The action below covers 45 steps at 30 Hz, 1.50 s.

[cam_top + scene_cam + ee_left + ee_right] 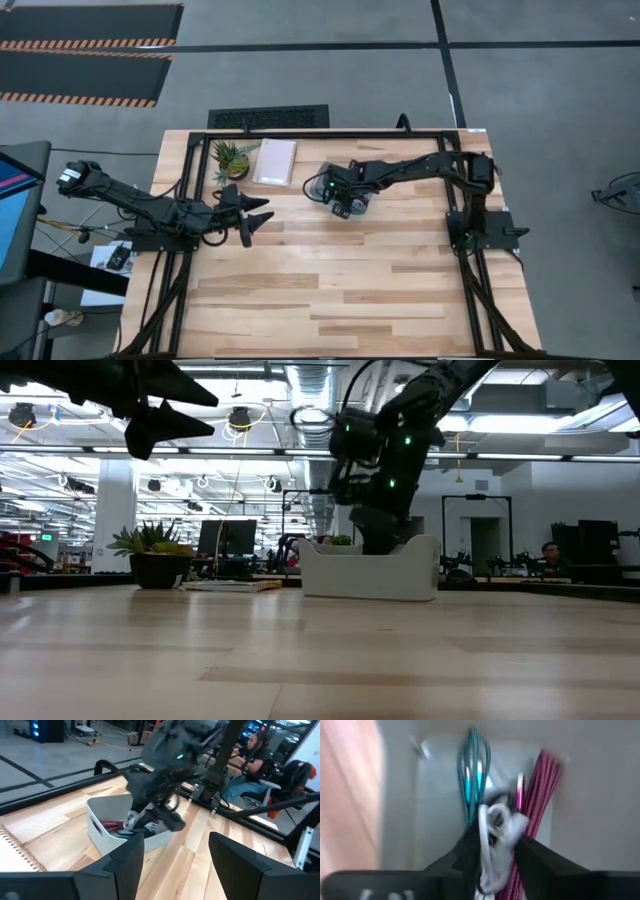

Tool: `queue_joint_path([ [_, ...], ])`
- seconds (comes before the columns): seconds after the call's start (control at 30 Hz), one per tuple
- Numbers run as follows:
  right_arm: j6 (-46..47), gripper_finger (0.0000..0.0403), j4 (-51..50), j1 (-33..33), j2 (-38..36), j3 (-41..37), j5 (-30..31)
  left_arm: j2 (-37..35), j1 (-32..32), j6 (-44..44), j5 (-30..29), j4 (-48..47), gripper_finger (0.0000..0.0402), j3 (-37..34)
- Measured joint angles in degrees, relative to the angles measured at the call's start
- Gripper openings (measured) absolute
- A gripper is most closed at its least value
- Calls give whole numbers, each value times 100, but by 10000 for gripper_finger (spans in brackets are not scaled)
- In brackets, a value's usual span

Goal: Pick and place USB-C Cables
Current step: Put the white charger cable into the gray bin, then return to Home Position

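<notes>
White cable bundle over the tray.
My right gripper point(495, 847) opens around the soft, light white coiled cable bundle point(496, 827) at mid-coil inside the pale plastic tray point(102, 827), beside teal point(474, 775) and maroon-pink bundles point(540, 795); left gripper point(258, 221) waits, jaws parted.

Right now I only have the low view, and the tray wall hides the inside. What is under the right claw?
Observer: The right wrist view shows a white cable bunched right at the right claw, inside the tray.
Operator: Anything else in there?
Observer: A teal cable and a maroon-pink cable lie on either side of it.
Operator: And the left claw?
Observer: From above, the left claw hovers open over bare table, near the plant, apart from the tray.
</notes>
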Motion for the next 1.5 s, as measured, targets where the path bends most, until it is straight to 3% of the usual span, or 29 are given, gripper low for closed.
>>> queue_joint_path([
  [0.2, -228, 236, -259, 24, -470, 309, -1, 2, 20, -13, -155, 67, 212, 0],
  [0.33, -279, 288, -344, -14, -1167, 445, -3, -23, 106, -11, -62, 55, 212, 0],
  [0.67, 1, 310, -1202, 464, -4091, 391, 107, -449, 225, 873, 308, 66, 212, 369],
  [0.77, 282, 310, -1098, 870, -5185, -144, 501, -574, 229, 1188, 479, 65, 212, 435],
  [0.97, 1110, 311, -129, 1810, -7378, -2102, 1773, -904, 267, 1459, 973, 48, 212, 450],
  [1.1, 1315, 311, 843, 2135, -8618, -3317, 1945, -1258, 315, 1666, 1609, -32, 212, 354],
  [1.23, 1329, 311, 1429, 2298, -9360, -4262, 1949, -1722, 326, 1579, 1425, -29, 212, -16],
  [1.5, 1612, 311, 1816, 2331, -10130, -5432, 1935, -2537, 321, 1248, 1699, 71, 212, -990],
])
